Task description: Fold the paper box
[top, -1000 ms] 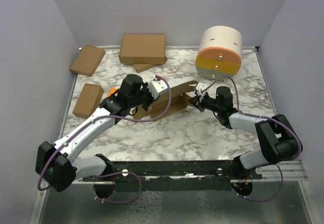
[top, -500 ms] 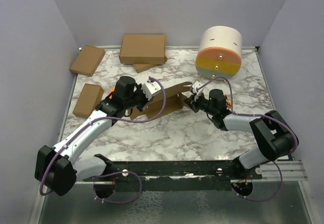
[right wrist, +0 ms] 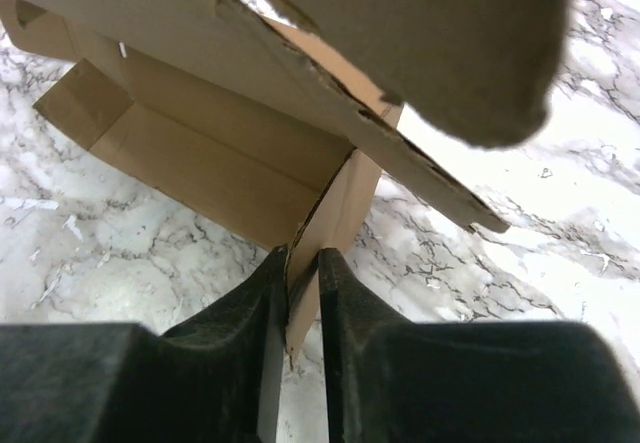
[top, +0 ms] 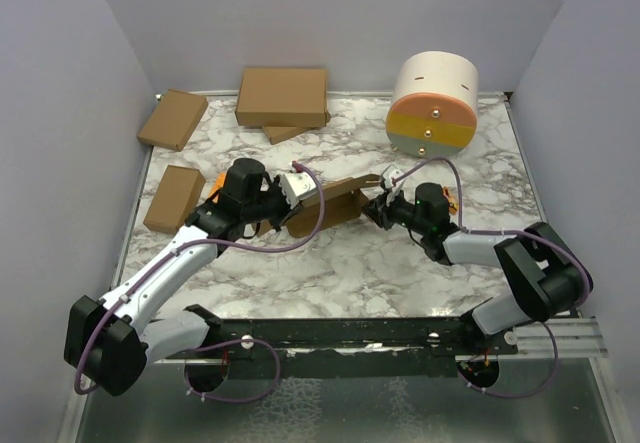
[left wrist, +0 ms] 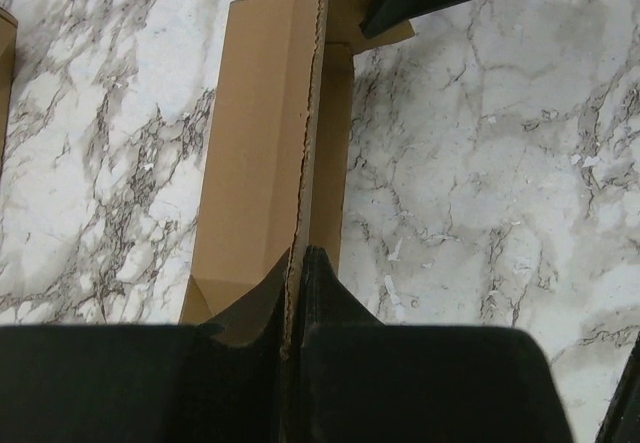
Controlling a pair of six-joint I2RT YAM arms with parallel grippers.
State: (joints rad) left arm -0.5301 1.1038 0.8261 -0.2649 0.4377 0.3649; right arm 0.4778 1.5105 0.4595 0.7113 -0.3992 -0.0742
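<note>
Both grippers pinch the paper box [top: 330,206], which sits mid-way across the marble table [top: 400,263] between the arms. The left gripper [left wrist: 300,268] is closed tight on the edge of an upright long panel, and the right gripper [right wrist: 302,263] is nearly shut on an end flap. Folding looks about half done: a trough with side walls exists, but the lid and end flaps remain untucked. No print or label is readable on the cardboard.

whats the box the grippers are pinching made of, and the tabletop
The paper box: seemingly thin brown cardboard, matte, with a torn-looking fibrous edge and crisp creases. The table: white, grey-veined marble look; real stone or printed laminate, cannot tell.
</note>
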